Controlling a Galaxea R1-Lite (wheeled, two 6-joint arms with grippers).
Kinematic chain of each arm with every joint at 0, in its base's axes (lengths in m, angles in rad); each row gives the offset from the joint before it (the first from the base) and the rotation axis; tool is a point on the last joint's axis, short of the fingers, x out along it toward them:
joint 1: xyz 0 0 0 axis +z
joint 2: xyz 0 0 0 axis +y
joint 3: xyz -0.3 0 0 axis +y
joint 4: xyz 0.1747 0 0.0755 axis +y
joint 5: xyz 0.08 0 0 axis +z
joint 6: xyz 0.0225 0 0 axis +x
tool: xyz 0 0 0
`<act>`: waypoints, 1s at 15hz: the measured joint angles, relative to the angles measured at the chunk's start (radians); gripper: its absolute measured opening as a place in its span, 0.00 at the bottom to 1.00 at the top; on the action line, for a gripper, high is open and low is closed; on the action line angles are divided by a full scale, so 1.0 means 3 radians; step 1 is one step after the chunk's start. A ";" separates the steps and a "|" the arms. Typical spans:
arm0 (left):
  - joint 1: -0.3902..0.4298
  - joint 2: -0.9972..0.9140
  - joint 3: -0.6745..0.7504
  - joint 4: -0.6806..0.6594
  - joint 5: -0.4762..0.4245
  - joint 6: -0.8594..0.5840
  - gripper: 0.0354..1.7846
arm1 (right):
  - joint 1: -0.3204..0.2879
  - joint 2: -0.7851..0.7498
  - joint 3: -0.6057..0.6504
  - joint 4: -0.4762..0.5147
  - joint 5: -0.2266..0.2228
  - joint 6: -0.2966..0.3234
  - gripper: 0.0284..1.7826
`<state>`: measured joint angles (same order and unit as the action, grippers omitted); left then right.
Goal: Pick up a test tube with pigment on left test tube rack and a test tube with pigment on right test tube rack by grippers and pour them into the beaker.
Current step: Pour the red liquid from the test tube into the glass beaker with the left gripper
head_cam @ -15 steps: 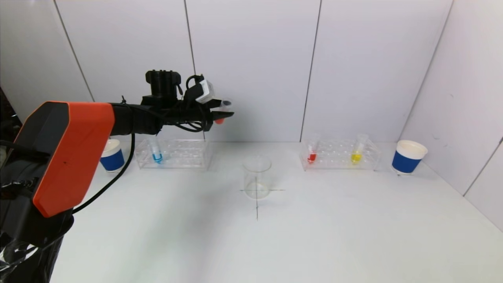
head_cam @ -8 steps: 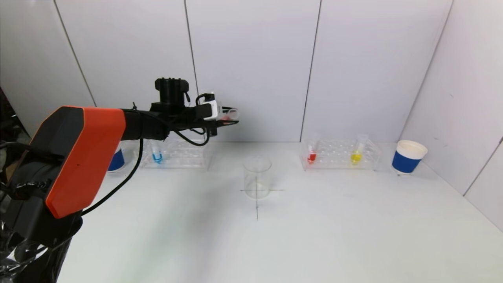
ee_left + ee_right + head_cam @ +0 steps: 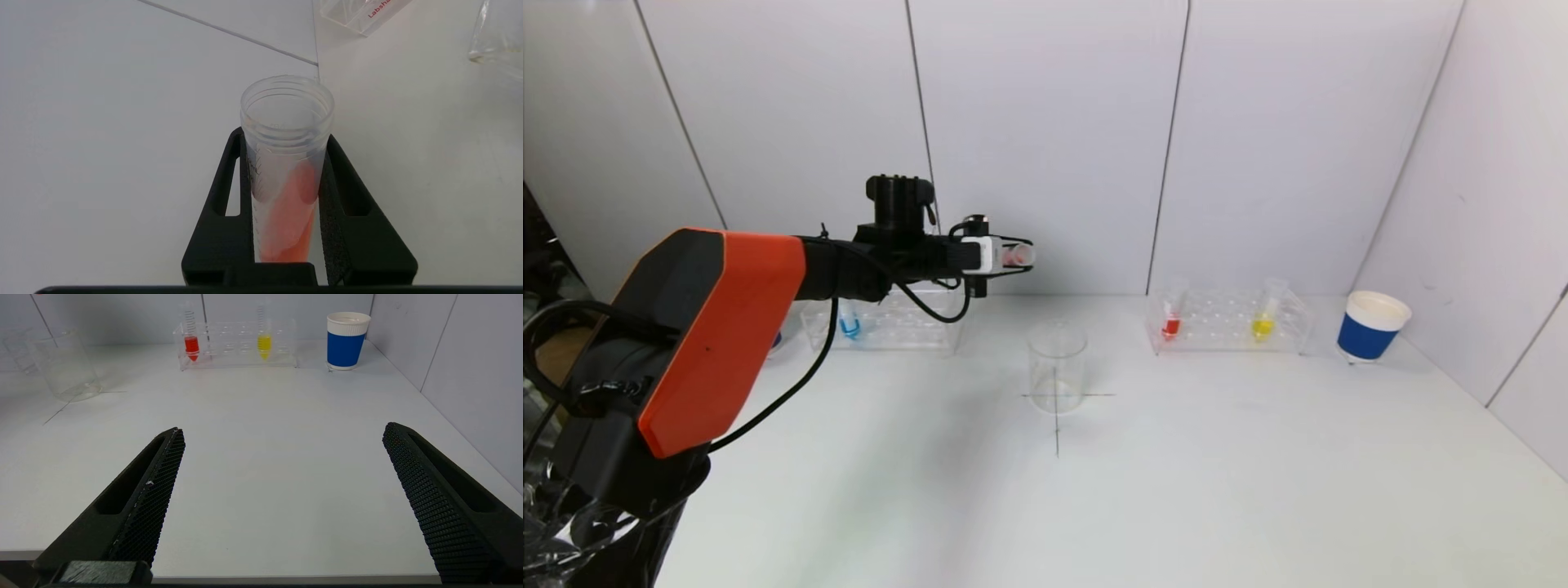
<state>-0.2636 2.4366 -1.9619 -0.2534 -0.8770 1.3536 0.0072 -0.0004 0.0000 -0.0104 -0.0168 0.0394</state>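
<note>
My left gripper (image 3: 1013, 256) is shut on a test tube with red-orange pigment (image 3: 286, 175), held nearly level in the air above and a little left of the empty clear beaker (image 3: 1057, 367). The tube's open mouth points toward the beaker's side. The left rack (image 3: 890, 320) holds a blue tube (image 3: 849, 322). The right rack (image 3: 1229, 322) holds a red tube (image 3: 1171, 320) and a yellow tube (image 3: 1264, 321). My right gripper (image 3: 282, 465) is open and empty, in the air at the table's front edge, out of the head view.
A blue-and-white paper cup (image 3: 1370, 326) stands at the far right by the side wall. Another blue cup is mostly hidden behind my left arm. A black cross mark (image 3: 1058, 416) lies under the beaker. White walls close the back and right.
My left gripper has moved right and down toward the beaker, and has rolled so the tube went from tilted to nearly level.
</note>
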 joint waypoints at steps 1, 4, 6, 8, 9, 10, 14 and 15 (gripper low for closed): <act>-0.0021 -0.0001 0.0002 -0.0002 0.0021 0.0093 0.24 | 0.0000 0.0000 0.0000 0.0000 0.0000 0.0001 0.99; -0.0061 -0.0005 0.0040 -0.0026 0.0126 0.0440 0.24 | 0.0000 0.0000 0.0000 0.0000 0.0000 0.0001 0.99; -0.0096 -0.0014 0.0074 -0.0029 0.0148 0.0621 0.24 | 0.0000 0.0000 0.0000 0.0000 0.0000 0.0001 0.99; -0.0128 -0.0035 0.0130 -0.0030 0.0155 0.0777 0.24 | 0.0000 0.0000 0.0000 0.0001 0.0000 0.0001 0.99; -0.0128 -0.0051 0.0167 -0.0030 0.0165 0.0892 0.24 | 0.0000 0.0000 0.0000 0.0001 0.0000 0.0000 0.99; -0.0125 -0.0070 0.0222 -0.0028 0.0167 0.1009 0.24 | 0.0000 0.0000 0.0000 0.0000 0.0001 0.0000 0.99; -0.0160 -0.0151 0.0409 -0.0029 0.0167 0.1254 0.24 | 0.0000 0.0000 0.0000 0.0000 0.0001 0.0000 0.99; -0.0155 -0.0170 0.0437 -0.0029 0.0167 0.1293 0.24 | 0.0000 0.0000 0.0000 0.0000 0.0000 0.0000 0.99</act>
<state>-0.3102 2.3857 -1.8309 -0.2621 -0.8268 1.7415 0.0072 -0.0004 0.0000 -0.0104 -0.0168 0.0394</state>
